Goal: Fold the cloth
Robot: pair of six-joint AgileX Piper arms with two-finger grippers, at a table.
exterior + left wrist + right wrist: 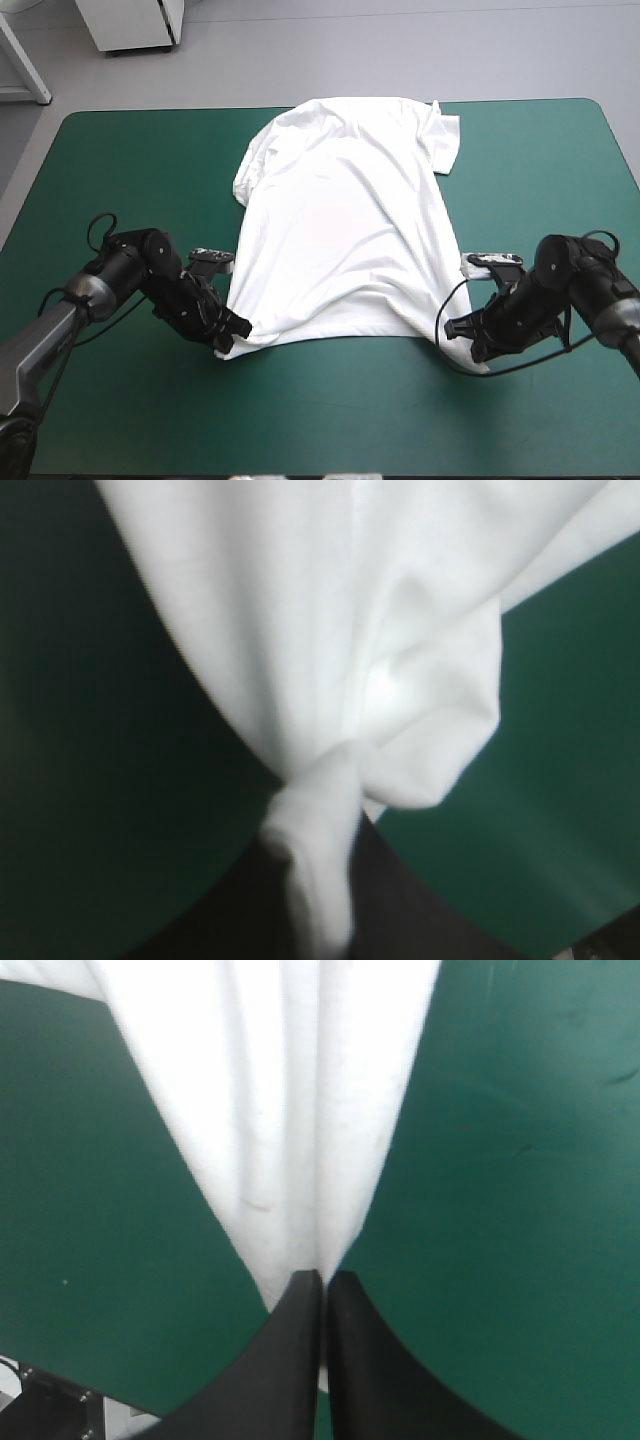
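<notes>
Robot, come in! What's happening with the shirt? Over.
Left gripper shut on T-shirt, near corner. Right gripper shut on the other. T-shirt spread flat. Nothing blocking.

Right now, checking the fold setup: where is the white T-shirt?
In the high view the white short-sleeved T-shirt lies spread mid-table on the teal-green cover, its near hem corners pinched by the left gripper and right gripper.
</notes>
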